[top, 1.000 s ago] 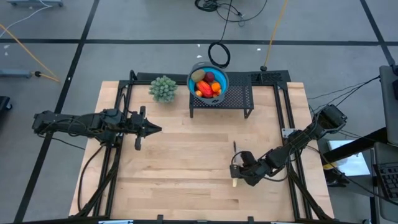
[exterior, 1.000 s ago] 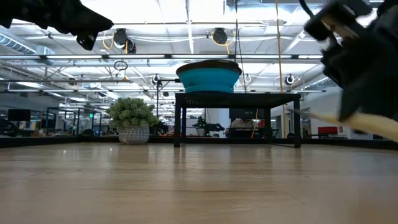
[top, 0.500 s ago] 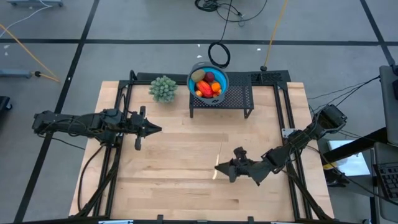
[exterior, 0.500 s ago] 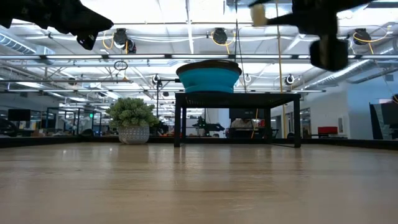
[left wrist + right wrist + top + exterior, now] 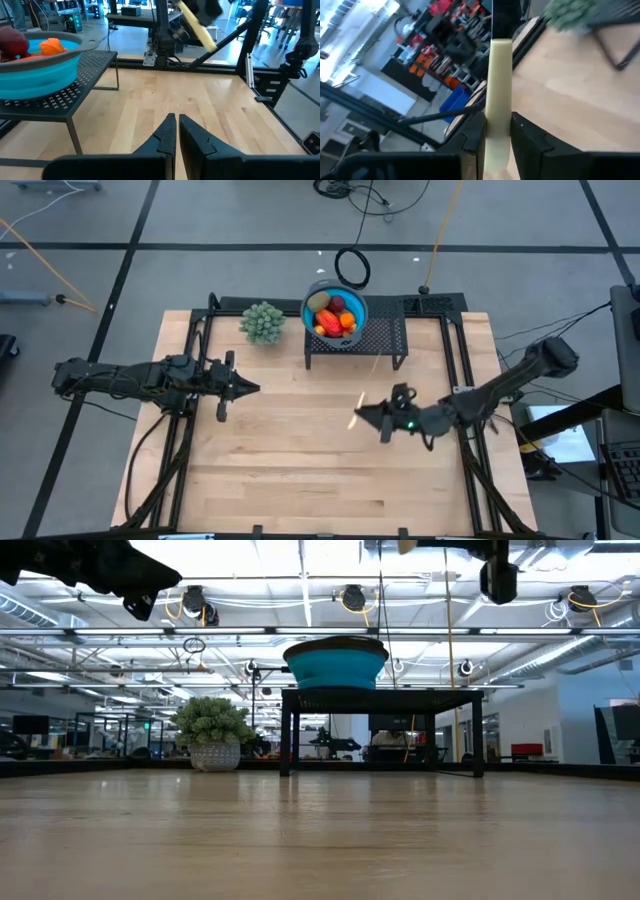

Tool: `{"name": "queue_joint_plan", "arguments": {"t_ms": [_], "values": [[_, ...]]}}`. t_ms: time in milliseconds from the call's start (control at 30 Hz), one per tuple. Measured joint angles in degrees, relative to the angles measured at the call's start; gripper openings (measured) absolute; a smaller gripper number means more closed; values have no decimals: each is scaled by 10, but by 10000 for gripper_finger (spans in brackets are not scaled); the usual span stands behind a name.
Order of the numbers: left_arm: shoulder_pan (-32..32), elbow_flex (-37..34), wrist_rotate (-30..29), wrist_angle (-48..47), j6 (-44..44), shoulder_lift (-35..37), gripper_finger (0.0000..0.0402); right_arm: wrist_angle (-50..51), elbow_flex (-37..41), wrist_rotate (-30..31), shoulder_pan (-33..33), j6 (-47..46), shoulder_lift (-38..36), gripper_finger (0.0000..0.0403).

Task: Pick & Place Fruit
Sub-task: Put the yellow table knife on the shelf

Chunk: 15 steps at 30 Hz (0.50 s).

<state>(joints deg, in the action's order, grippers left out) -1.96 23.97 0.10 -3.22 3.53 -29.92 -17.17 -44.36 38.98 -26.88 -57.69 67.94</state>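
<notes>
Right gripper (image 5: 372, 418) is pinching a pale yellow-handled knife low on its length, lifted mid-table short of the blue bowl (image 5: 312, 300). It's probably light, stiff, smooth plastic, so it may pivot. Left gripper (image 5: 176, 131) is idling closed, empty.

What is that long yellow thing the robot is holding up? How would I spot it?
Find the blue bowl of fruit on the black stand. In front of it, above the wooden table, the right gripper pinches a knife by its pale yellow handle.
</notes>
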Motion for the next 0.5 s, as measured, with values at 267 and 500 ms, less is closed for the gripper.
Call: {"name": "queue_joint_plan", "arguments": {"t_ms": [267, 500], "values": [[0, 0, -1, 0, 2, 0, 19, 217, 0, -15, 63, -34, -152, 62], [0, 0, -6, 1, 2, 0, 19, 341, 0, -104, 166, -40, -243, 62]]}}
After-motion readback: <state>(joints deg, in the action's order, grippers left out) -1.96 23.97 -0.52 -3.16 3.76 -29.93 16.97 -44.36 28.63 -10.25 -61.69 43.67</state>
